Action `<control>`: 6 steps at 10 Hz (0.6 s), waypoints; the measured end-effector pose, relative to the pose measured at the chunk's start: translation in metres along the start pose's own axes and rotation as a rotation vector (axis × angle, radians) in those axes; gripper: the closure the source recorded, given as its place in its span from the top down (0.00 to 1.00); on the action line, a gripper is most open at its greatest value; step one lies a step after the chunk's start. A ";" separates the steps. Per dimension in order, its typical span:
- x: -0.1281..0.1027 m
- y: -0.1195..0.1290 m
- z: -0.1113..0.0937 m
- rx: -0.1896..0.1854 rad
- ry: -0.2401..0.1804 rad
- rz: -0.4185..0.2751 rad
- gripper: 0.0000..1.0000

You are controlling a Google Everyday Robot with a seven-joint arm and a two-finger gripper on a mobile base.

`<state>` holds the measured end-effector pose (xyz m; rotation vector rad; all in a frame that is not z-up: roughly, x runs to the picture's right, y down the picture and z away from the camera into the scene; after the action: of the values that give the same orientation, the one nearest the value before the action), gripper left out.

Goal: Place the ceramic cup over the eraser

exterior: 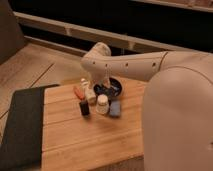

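**Op:** Step in hand, as I judge it, is the approach to the cup, with nothing lifted yet. Layout, left to right: a dark grey flat mat [20, 125] and a pale wooden slatted board [85, 142]. On the board are a small orange-red piece [78, 92] and the small black upright rectangular eraser [84, 108]. The small glossy white ceramic cup [102, 104] stands just right of the eraser. A flat blue-grey rectangular piece [115, 108] lies close on the cup's right.

**Obs:** Gripper?

**Op:** The gripper [96, 86] hangs over the back of the board, just behind the cup and by the left rim of the round black bowl [112, 90]. I cannot tell how wide it stands or whether it holds anything. The cup sits on the board.

**Obs:** Next move?

**Op:** Down onto the cup, grip it and lift it clear. Then a short carry left and lower it over the eraser. Neighbours crowd both sides, so a clean vertical lift.

**Obs:** Arm pose?

**Op:** The white arm [145, 65] comes in from the right, nearly level. It bends downward at a rounded joint above the objects.
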<state>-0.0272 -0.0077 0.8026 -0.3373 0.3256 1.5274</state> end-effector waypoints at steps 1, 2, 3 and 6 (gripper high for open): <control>0.005 0.000 0.011 -0.005 0.025 0.013 0.65; 0.010 0.002 0.022 -0.010 0.053 0.023 0.65; 0.015 -0.001 0.034 -0.012 0.083 0.042 0.65; 0.029 -0.009 0.054 -0.006 0.149 0.085 0.65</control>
<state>-0.0179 0.0409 0.8404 -0.4481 0.4578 1.5902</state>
